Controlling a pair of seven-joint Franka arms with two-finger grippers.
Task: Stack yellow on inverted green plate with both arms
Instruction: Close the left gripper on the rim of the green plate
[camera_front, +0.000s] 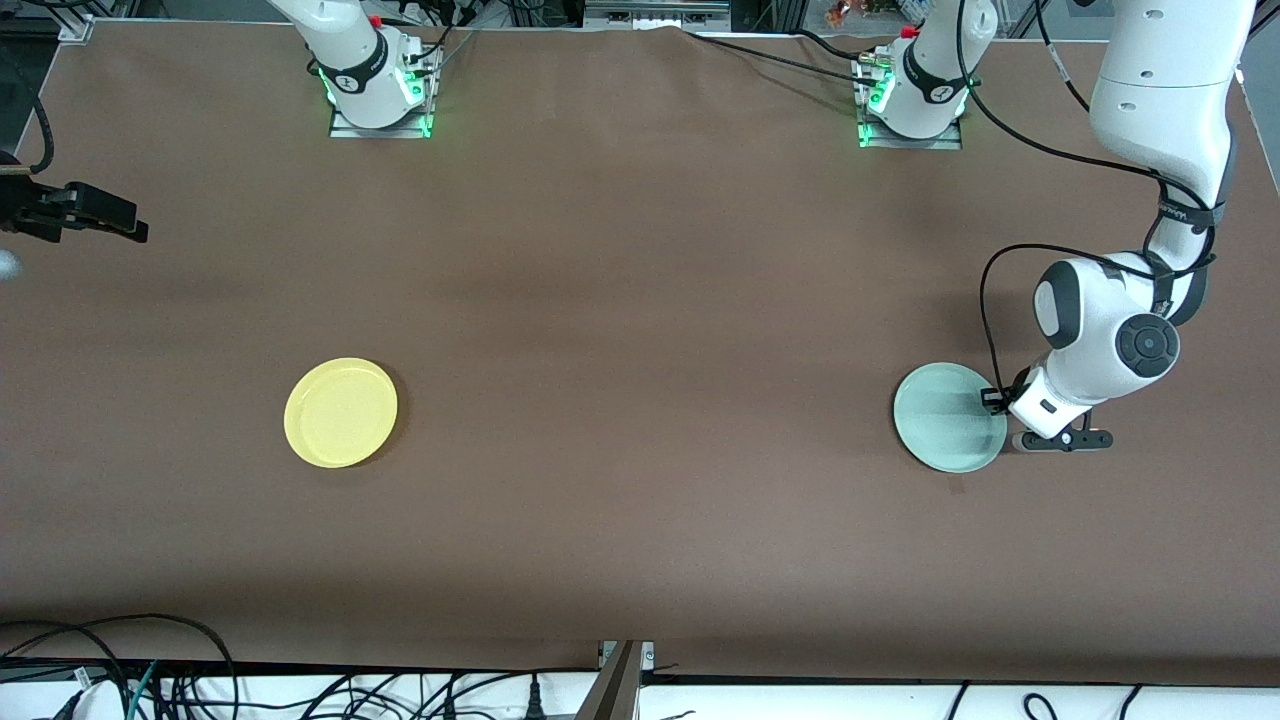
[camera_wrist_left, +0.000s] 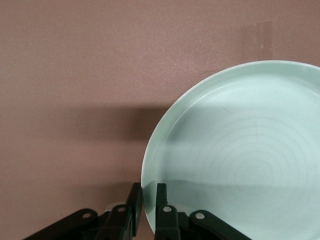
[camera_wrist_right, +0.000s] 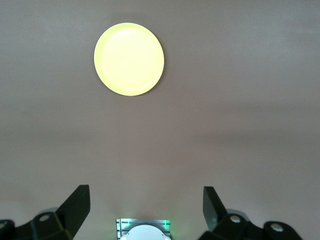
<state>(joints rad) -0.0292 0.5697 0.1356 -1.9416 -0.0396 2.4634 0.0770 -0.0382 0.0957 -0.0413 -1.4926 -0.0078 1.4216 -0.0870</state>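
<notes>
The pale green plate (camera_front: 948, 416) lies rim-up on the brown table toward the left arm's end. My left gripper (camera_front: 996, 401) is low at the plate's edge on that arm's side. In the left wrist view the left gripper (camera_wrist_left: 146, 192) is shut on the plate's (camera_wrist_left: 240, 150) rim, one finger inside and one outside. The yellow plate (camera_front: 341, 412) lies rim-up toward the right arm's end, untouched. My right gripper (camera_front: 135, 228) hangs open and empty over the table's edge at the right arm's end. The right wrist view shows the right gripper (camera_wrist_right: 145, 192) spread wide and the yellow plate (camera_wrist_right: 129, 59) some way off.
The two arm bases (camera_front: 378, 95) (camera_front: 912, 100) stand along the table's edge farthest from the front camera. Cables (camera_front: 150, 680) and a metal bracket (camera_front: 620, 680) lie off the table's nearest edge. A black cable (camera_front: 990, 300) loops beside the left wrist.
</notes>
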